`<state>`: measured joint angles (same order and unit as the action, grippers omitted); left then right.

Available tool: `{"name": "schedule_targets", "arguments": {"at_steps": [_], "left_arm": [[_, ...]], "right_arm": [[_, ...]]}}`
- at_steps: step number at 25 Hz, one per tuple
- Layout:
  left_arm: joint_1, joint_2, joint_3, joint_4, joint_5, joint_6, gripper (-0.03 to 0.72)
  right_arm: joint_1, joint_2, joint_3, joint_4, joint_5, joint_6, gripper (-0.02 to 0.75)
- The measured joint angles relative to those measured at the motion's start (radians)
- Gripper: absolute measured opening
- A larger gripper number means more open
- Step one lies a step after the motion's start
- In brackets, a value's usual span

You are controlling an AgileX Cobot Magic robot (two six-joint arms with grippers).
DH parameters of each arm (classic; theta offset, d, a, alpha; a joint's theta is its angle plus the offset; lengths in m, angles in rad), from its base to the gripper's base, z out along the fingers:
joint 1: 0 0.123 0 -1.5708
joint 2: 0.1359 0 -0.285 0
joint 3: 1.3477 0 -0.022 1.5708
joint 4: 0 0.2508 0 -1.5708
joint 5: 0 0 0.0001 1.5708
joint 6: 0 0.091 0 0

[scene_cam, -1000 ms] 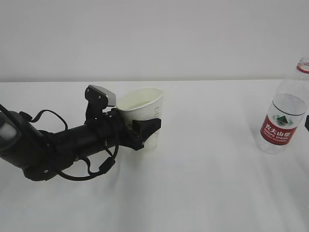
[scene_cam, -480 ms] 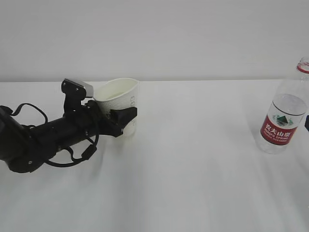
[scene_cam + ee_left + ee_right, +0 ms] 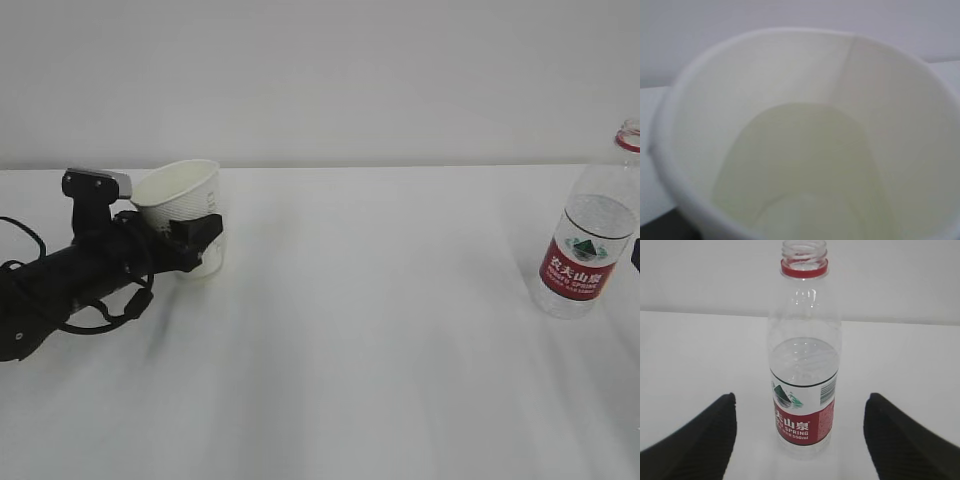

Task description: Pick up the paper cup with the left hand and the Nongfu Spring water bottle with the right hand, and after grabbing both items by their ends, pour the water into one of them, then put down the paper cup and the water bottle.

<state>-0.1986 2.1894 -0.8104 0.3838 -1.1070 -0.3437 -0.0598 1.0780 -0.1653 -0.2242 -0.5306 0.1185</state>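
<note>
On the left of the white table we have the small white tapered paper cup [image 3: 183, 205] clamped at its lower half by the black two-finger left hand [image 3: 195, 245], tilted slightly, water [image 3: 805, 170] inside. At the far right stands the clear ribbed, uncapped Nongfu Spring water bottle [image 3: 804, 371], apart from the right hand [image 3: 800, 432], whose jaws gape either side. We judge pouring finished; next, level the cup, set it down, let go.
</note>
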Motion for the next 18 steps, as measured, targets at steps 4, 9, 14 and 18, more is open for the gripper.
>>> {"name": "schedule_targets", "arguments": {"at_steps": [4, 9, 14, 18], "left_arm": [[0.023, -0.012, 0.012, -0.023, 0.0, 0.022, 0.494], [0.025, -0.026, 0.022, -0.048, 0.0, 0.06, 0.494], [0.025, -0.037, 0.055, -0.154, -0.002, 0.116, 0.494], [0.026, -0.037, 0.066, -0.209, -0.002, 0.134, 0.494]], "right_arm": [[0.0, 0.0, 0.0, 0.0, 0.0, 0.0, 0.594], [0.0, 0.0, 0.0, 0.0, 0.0, 0.0, 0.594], [0.0, 0.0, 0.0, 0.0, 0.0, 0.0, 0.594], [0.0, 0.0, 0.0, 0.0, 0.0, 0.0, 0.594]]}}
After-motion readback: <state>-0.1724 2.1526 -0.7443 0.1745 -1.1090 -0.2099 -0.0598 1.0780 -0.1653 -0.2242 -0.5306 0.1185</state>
